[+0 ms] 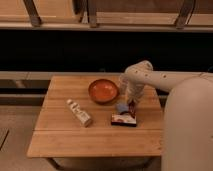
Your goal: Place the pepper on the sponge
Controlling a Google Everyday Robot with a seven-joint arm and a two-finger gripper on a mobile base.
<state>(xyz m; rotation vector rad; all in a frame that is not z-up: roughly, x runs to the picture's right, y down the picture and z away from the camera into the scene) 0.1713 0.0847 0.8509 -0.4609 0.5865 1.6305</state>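
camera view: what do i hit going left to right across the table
white bottle → orange bowl → sponge → gripper, shut, low at the right; dark box left out, since it overlaps both

One high camera looks down on table (65,136), gripper (131,105) right of centre

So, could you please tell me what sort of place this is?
Probably a robot test area rather than a home: a lone wooden table holds an orange bowl and a white bottle, and the robot's gripper hangs shut by the blue sponge.
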